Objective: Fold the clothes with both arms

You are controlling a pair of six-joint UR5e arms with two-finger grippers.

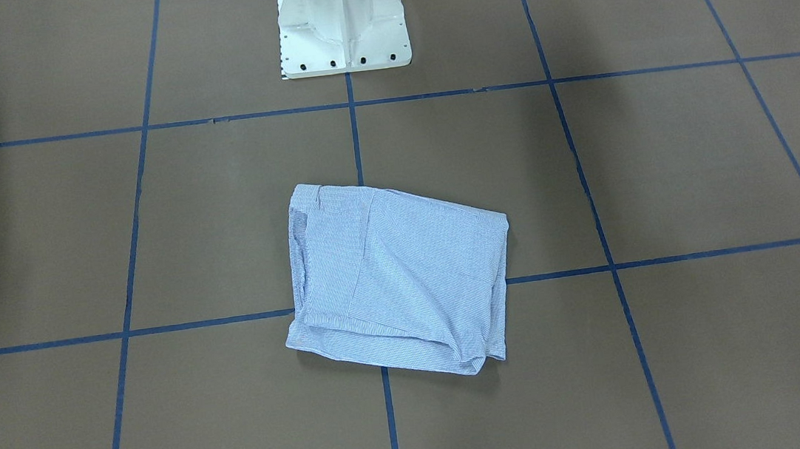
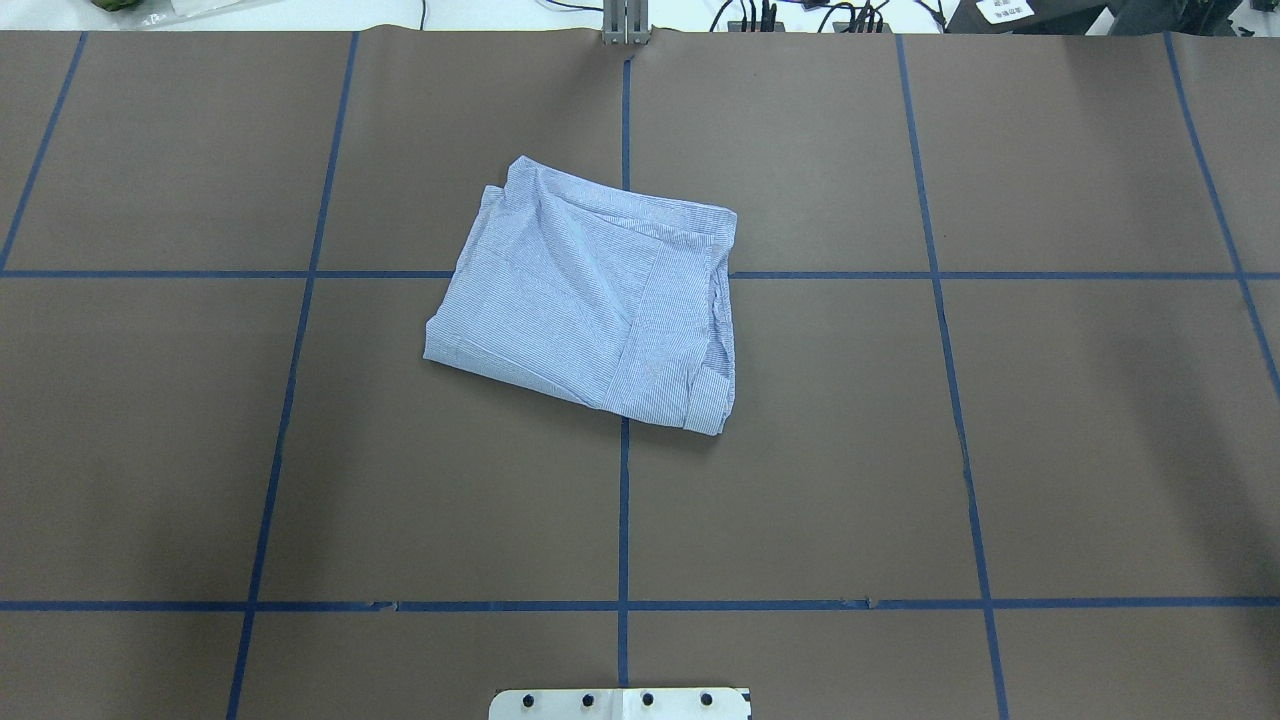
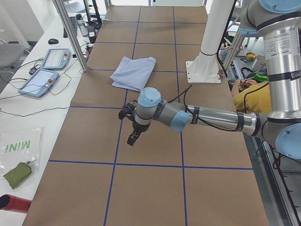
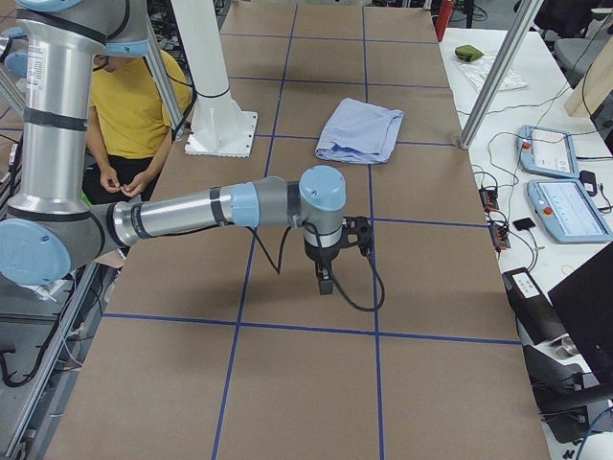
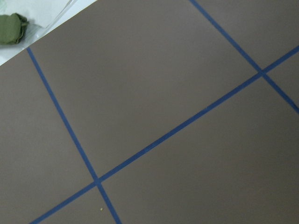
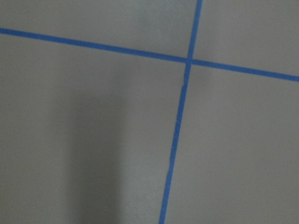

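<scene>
The clothes, one light blue striped shirt [image 2: 590,295], lie folded into a rough rectangle at the table's middle, also seen as the shirt [image 1: 398,277] in the front view. Nothing touches it. In the left side view my left arm [image 3: 207,117] reaches low over the table's left end, its gripper [image 3: 133,134] pointing down, far from the shirt [image 3: 134,73]. In the right side view my right arm [image 4: 192,216] does the same at the other end, with its gripper [image 4: 326,273] well short of the shirt [image 4: 362,129]. I cannot tell whether either gripper is open or shut. Both wrist views show brown table and blue tape, the left one also a green pouch on the white side bench.
The white pedestal base [image 1: 342,22] stands behind the shirt. A person in a yellow top [image 4: 134,96] sits beside the table's robot side. Control tablets [image 3: 40,80] and a green pouch [image 3: 16,172] lie on the side bench. A metal post [image 3: 70,33] rises at the table's edge.
</scene>
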